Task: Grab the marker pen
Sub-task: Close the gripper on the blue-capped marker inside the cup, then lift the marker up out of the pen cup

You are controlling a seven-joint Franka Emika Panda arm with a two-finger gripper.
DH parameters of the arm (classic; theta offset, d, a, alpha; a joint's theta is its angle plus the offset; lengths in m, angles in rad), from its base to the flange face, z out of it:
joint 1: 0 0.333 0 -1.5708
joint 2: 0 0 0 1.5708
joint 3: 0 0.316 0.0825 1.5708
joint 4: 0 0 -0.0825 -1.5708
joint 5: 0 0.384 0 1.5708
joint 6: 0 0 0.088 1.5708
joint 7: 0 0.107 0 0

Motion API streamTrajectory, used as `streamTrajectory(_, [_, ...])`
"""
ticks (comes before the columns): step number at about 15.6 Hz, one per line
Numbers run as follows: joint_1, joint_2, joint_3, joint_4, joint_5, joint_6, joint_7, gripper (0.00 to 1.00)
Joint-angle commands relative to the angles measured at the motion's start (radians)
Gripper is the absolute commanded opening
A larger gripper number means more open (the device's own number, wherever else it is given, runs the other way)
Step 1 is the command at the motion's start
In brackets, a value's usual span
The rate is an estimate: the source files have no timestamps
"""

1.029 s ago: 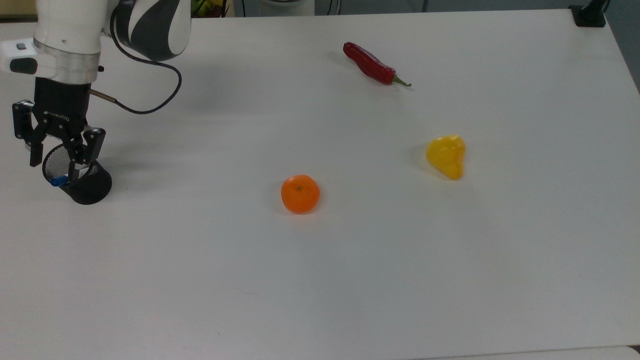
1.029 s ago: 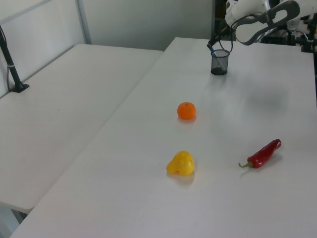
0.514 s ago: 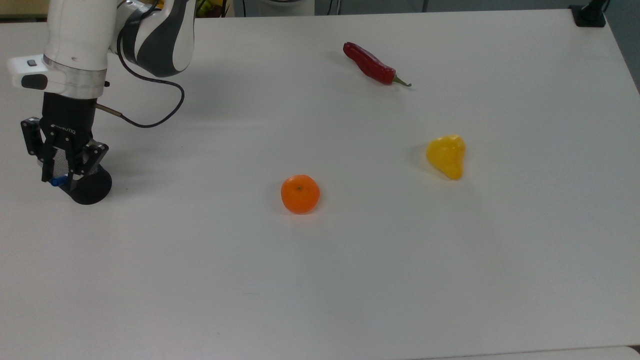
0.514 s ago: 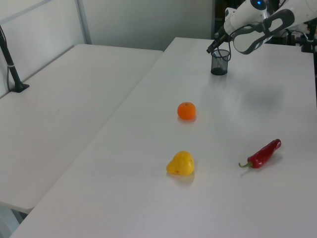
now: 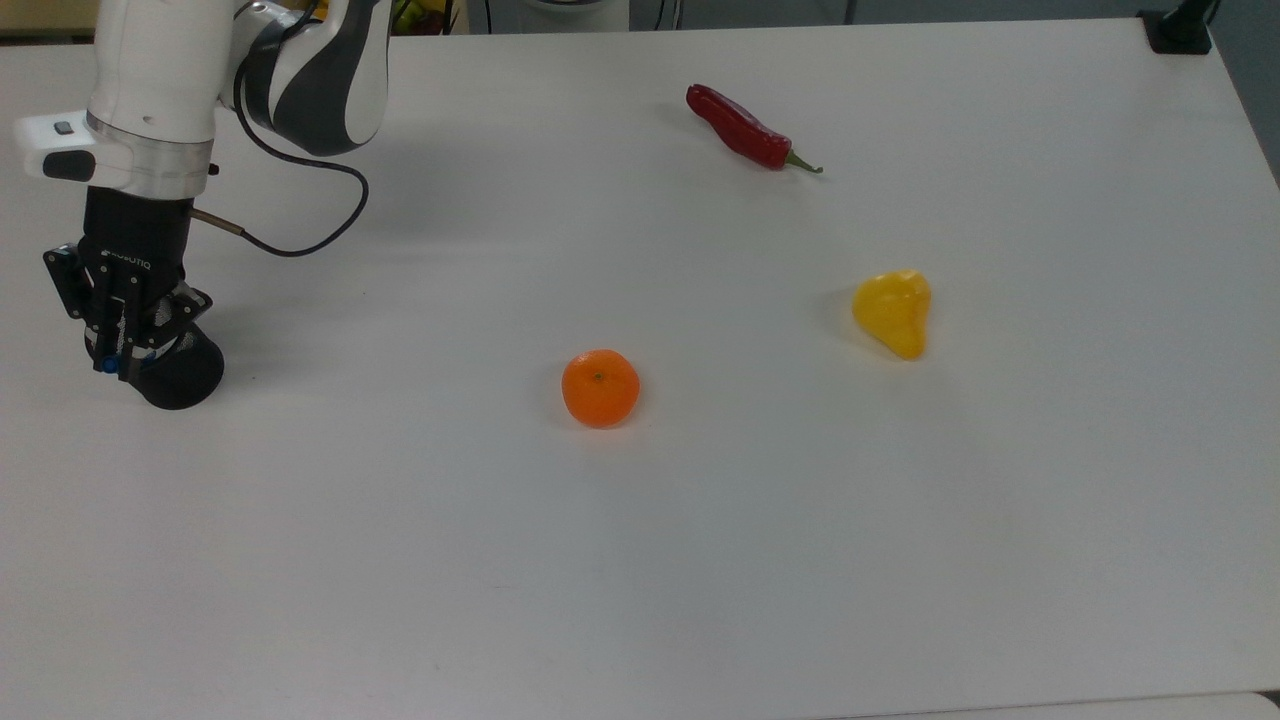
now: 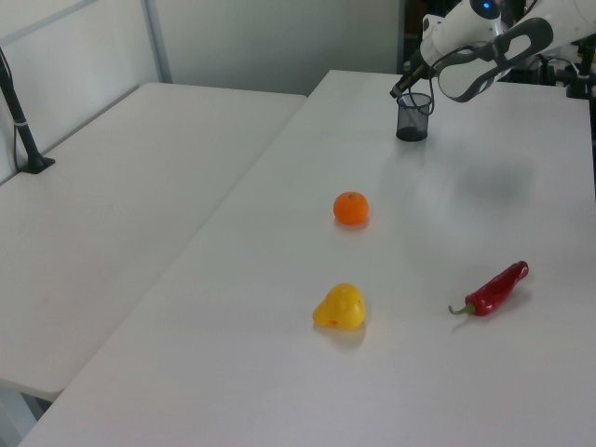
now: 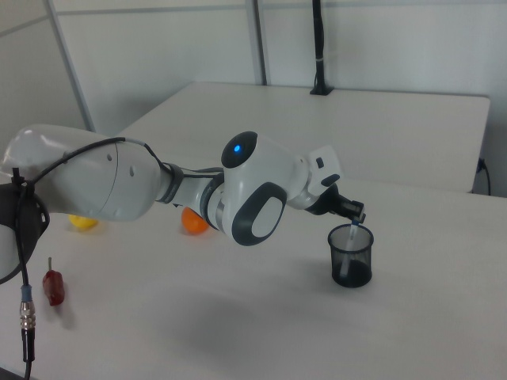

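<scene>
A black mesh cup (image 5: 182,376) stands near the top view's left edge, and the marker pen (image 5: 109,365) stands in it with its blue end poking out at the rim. My gripper (image 5: 117,354) reaches down over the cup mouth, its fingers shut on the pen's top. In the right view the pen's pale barrel (image 7: 352,233) leans inside the cup (image 7: 351,256), with the gripper (image 7: 356,214) right above it. The left view has the cup (image 6: 413,117) at the table's far end under the gripper (image 6: 401,90).
An orange mandarin (image 5: 600,388) lies mid-table, a yellow pear-shaped fruit (image 5: 893,312) to the top view's right of it, and a red chili (image 5: 745,128) farther back. A black cable loops from my wrist. A black clamp (image 5: 1178,30) sits on the far right corner.
The fingers stood open around the cup mouth a second ago; they have since dropped a little and closed on the pen's blue end. The cup and fruit have not moved.
</scene>
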Motion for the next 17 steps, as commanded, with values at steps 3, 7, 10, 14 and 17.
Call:
streamTrajectory(3, [-0.013,-0.055,-0.005,-0.003,0.003,0.023,-0.011,0.00])
streamTrajectory(7, [-0.012,-0.135,-0.005,-0.005,0.009,0.021,0.000,0.00])
streamTrajectory(10, [-0.009,-0.216,-0.004,-0.009,0.011,0.004,-0.002,0.00])
streamTrajectory(14, [0.021,-0.305,-0.004,-0.034,0.020,-0.078,0.021,0.00])
streamTrajectory(17, [0.053,-0.377,-0.002,-0.032,0.022,-0.245,0.052,0.00])
